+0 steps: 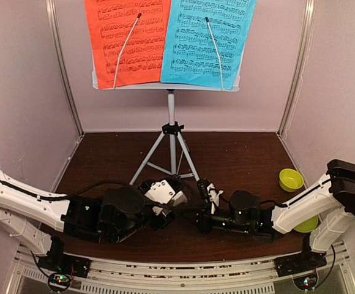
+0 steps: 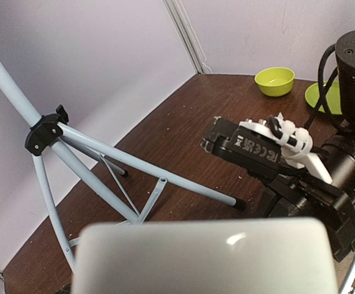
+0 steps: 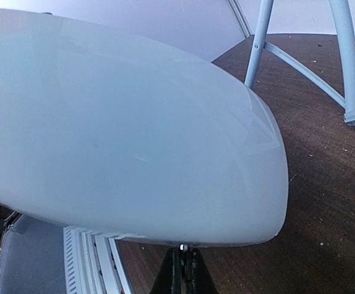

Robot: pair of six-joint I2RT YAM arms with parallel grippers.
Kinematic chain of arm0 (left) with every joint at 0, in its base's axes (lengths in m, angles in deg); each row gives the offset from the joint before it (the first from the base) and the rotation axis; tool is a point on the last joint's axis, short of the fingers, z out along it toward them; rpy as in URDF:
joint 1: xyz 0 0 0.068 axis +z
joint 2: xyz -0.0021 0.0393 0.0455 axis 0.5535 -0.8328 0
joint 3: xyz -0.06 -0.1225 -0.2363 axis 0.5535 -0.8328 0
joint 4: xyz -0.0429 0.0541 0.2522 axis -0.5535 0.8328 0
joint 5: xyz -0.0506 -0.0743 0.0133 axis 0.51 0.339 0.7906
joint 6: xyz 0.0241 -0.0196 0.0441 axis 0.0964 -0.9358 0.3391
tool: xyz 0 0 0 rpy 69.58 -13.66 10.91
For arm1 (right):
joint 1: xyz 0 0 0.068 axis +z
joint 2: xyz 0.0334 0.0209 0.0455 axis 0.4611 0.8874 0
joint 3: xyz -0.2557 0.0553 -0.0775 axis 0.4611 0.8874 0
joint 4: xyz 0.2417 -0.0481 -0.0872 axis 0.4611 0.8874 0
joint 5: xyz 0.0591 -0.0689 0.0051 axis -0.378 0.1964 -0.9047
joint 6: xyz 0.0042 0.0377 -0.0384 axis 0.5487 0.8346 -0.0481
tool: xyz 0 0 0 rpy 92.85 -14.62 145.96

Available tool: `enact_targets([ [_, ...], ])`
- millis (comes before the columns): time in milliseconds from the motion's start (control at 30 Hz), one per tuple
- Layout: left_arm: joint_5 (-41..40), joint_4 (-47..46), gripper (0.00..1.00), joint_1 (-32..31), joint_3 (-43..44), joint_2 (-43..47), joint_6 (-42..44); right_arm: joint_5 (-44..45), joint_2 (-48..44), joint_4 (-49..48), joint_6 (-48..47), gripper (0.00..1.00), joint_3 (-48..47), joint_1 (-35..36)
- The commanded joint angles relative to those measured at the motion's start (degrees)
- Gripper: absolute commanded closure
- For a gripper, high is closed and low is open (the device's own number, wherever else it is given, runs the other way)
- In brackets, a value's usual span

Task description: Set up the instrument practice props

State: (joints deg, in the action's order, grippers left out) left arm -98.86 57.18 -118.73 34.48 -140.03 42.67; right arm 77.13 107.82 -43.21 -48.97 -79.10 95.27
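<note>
The music stand's tripod [image 1: 172, 131] stands at the back centre and carries the pale-blue desk [image 1: 165, 87] with a red page [image 1: 125, 37] and a blue page [image 1: 208, 37]. The pale-grey metronome [image 1: 163, 191] is off the table between both grippers, in front of the tripod. My left gripper [image 1: 158, 207] holds it; its fingers are hidden behind the metronome [image 2: 202, 257] in the left wrist view. My right gripper [image 3: 182, 252] is shut, pinching a small silvery pin at the lower edge of the metronome [image 3: 122, 122].
A lime-green bowl [image 1: 291, 179] and plate [image 1: 306, 223] sit at the right, also in the left wrist view: bowl [image 2: 274, 80], plate [image 2: 321, 98]. Tripod legs [image 2: 134, 165] spread over the brown table [image 1: 239, 153]. Walls close in on both sides.
</note>
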Motion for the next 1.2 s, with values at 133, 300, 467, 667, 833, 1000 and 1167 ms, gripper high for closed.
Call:
enact_targets([
  [133,0.4,-14.2,1.00,-0.3,-2.4,5.0,1.8,0.5,-5.6,-2.5,4.6,1.00,1.2,-0.2],
  [300,1.9,-18.5,1.00,-0.7,-5.2,6.6,4.0,0.6,-8.1,-6.7,10.8,1.00,3.6,-2.4],
  [467,4.2,-23.4,1.00,-1.1,-8.5,7.8,6.1,0.5,-9.3,-13.5,18.3,1.00,6.1,-4.5],
  [667,5.0,-25.9,1.00,-2.0,-10.0,8.2,8.7,1.8,-8.4,-19.6,28.6,1.00,8.3,-6.4],
  [833,5.1,-26.4,1.00,-2.1,-10.5,8.7,8.9,2.8,-6.6,-26.8,35.2,1.00,10.3,-7.6],
  [1000,4.6,-26.3,1.00,-2.1,-10.5,8.9,8.9,2.6,-4.7,-30.8,37.9,1.00,10.8,-8.0],
  [1167,2.2,-22.0,1.00,-1.7,-7.4,7.4,5.8,1.8,-7.5,-21.4,32.4,0.95,10.2,-8.0],
])
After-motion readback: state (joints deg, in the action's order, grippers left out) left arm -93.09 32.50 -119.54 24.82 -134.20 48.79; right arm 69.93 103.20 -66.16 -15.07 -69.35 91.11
